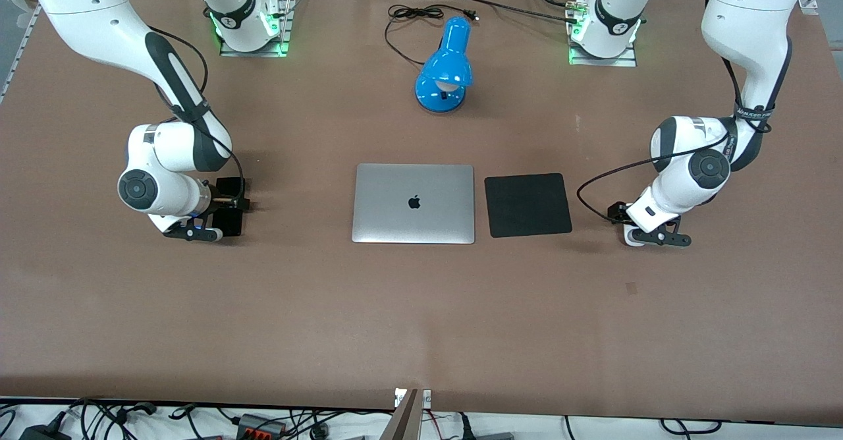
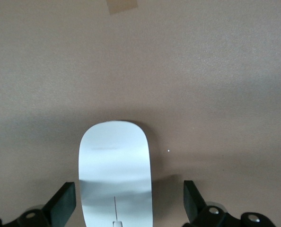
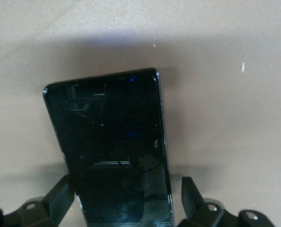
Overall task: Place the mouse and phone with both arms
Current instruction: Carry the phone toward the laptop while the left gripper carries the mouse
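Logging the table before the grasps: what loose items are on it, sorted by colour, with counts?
White: 1, the mouse
Black: 2, the phone and the square mat
Silver: 1, the closed laptop
Blue: 1, the desk lamp
Total: 5

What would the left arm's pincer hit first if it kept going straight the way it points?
Probably the mouse. The left pincer points down at the table, fingers open on both sides of the white mouse, apparently not touching it yet.

L wrist | mouse (image 2: 116, 172) flat on table (image 2: 216, 85) | L gripper (image 2: 130, 205) fingers (image 2: 62, 205) apart, straddling it
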Tool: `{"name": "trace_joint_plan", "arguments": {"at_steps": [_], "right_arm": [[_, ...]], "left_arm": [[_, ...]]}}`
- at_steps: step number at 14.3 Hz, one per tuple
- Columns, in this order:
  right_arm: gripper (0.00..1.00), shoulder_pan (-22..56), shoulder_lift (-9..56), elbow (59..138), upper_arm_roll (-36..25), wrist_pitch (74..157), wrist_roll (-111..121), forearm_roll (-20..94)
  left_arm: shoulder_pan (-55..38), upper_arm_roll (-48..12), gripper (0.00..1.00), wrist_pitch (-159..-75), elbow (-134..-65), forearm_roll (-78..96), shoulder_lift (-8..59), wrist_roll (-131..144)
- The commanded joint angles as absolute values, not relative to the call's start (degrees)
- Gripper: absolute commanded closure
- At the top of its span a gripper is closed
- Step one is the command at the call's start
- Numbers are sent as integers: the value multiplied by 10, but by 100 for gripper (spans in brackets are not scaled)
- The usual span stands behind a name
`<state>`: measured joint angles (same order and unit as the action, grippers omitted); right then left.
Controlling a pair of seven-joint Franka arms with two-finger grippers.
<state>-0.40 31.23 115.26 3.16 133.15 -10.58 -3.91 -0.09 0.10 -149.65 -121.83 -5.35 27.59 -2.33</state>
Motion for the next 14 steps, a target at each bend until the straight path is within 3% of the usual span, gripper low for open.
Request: {"name": "trace_joint_plan", "arguments": {"at_steps": [1,2,3,5,6,8,9,11,14], "right_arm": [[0,-5,310,1165,33,1353,-117,-51],[9,-4,310,1165,33,1353,-117,-51],[32,1,310,1165,34,1353,-117,-51],[63,-1,310,1159,37,1351,-119,-48],[70,1,309,1157,39,1349,-120,-44],[72,7,308,1144,67,1347,-126,-40],[72,9,309,1137,95,1347,-160,-40],[72,38,310,1115,127,1344,-233,-40],[72,90,324,1100,127,1341,-285,-40]], "left_arm": [[3,1,0,-1502,-1221,-66,275,-31],[4,1,0,-1502,-1220,-66,282,-31],[5,1,3,-1502,-1219,-66,284,-31],[5,1,22,-1502,-1219,-66,285,-30],[5,1,29,-1502,-1218,-65,285,-30],[2,1,65,-1499,-1216,-65,284,-29],[1,1,72,-1497,-1216,-65,282,-26],[-1,0,72,-1473,-1199,-65,276,-27],[-2,-33,73,-1293,-1098,-65,265,-27]]}}
